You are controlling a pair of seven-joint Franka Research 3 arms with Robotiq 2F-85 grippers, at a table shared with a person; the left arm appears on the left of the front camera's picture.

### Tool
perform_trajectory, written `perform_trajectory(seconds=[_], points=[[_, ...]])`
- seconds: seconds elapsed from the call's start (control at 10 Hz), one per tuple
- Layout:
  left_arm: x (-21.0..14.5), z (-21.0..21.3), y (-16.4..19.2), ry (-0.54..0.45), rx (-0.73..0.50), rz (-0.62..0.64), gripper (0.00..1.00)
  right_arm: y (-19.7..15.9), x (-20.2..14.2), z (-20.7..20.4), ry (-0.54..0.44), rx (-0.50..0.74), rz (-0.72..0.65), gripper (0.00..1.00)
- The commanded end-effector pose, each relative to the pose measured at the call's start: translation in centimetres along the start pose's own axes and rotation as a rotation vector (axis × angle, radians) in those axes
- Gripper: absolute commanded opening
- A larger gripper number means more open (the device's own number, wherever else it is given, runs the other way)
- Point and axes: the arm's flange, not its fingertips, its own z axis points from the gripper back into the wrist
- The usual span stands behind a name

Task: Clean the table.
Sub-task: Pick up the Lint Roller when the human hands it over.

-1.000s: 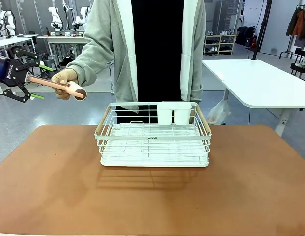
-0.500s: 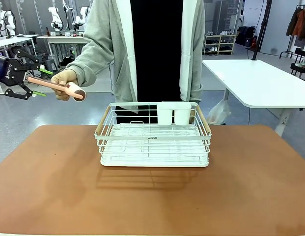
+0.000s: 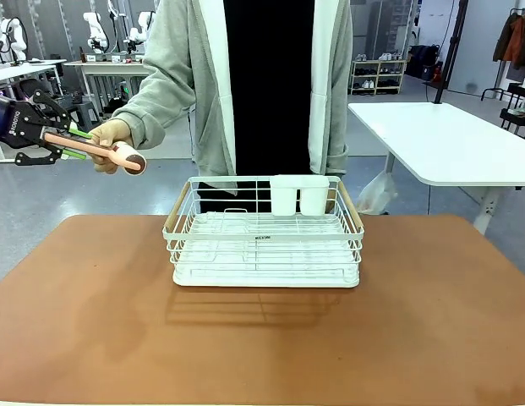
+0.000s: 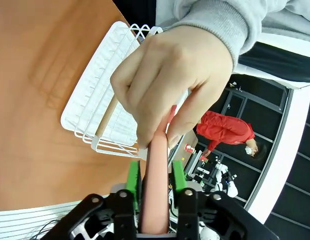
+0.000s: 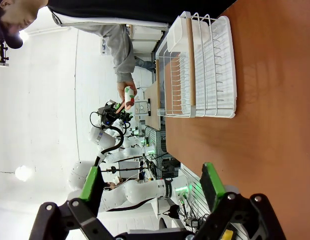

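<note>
- Reaching in from the left, the left gripper [image 3: 74, 142] is seen closing on the pink handle of a tool [image 3: 131, 158] with a white head.
- The same tool is held nearer its head by a person's hand [image 3: 110, 135], just right of the green pads.
- Tool, hand and gripper are found in the air beyond the far left edge of the table [image 3: 93, 321].
- The reddish-brown table is spread across the near part of the scene.
- A white wire rack [image 3: 262, 239] is set on it, at the middle towards the far side.
- Two white cups [image 3: 298, 194] are hung at the rack's far rail.
- The right gripper [image 5: 151, 182] is held wide apart, and nothing is caught between its fingers.
- A white table [image 3: 448, 139] is placed at the far right.
</note>
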Motion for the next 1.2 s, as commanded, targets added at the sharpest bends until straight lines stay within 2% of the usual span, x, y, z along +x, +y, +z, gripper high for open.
perform_trajectory(seconds=[0.0, 0.1, 1.1], points=[[0.23, -0.21, 0.18, -0.011, 0.014, -0.027, 0.15, 0.25, -0.17, -0.03, 0.000, 0.008, 0.002, 1.00], [0.22, -0.16, 0.13, -0.010, 0.012, -0.029, 0.00, 0.25, -0.17, -0.03, 0.000, 0.008, 0.002, 1.00], [-0.03, -0.07, -0.02, 0.002, 0.001, -0.003, 0.01, 0.25, -0.17, -0.03, 0.000, 0.008, 0.002, 1.00]])
